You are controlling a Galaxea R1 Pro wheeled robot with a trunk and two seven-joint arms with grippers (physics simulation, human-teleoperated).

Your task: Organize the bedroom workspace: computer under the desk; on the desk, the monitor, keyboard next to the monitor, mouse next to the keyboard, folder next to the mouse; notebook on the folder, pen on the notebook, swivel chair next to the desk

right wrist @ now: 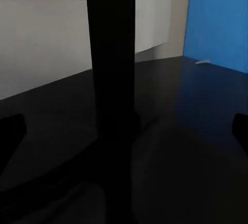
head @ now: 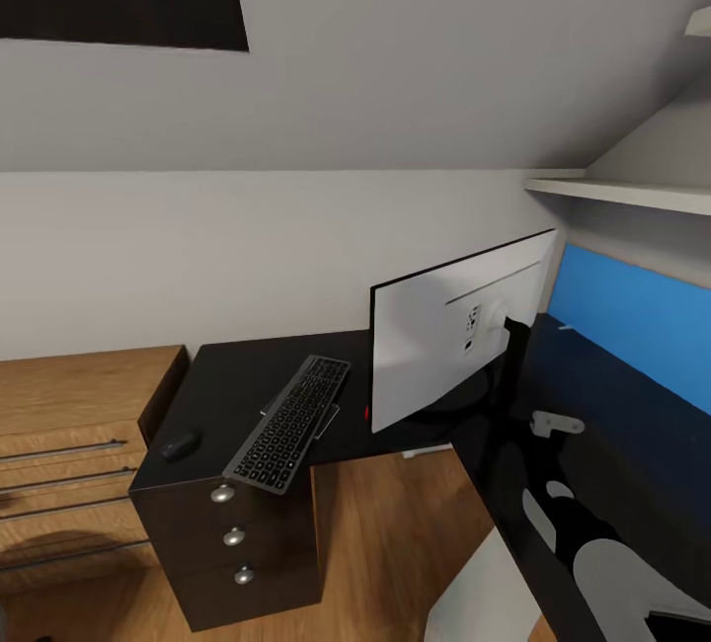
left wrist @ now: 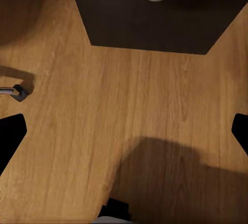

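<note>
We are looking down at the black desk, where the monitor is standing with its white back toward us, the keyboard lying just left of it and the mouse farther left. Our left gripper is hanging over wooden floor, jaws wide; our right gripper, also wide, is facing the monitor's black stand.

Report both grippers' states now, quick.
Left gripper: open, holding nothing, above the wood floor.
Right gripper: open, fingers either side of the monitor stand, not clamped.
</note>
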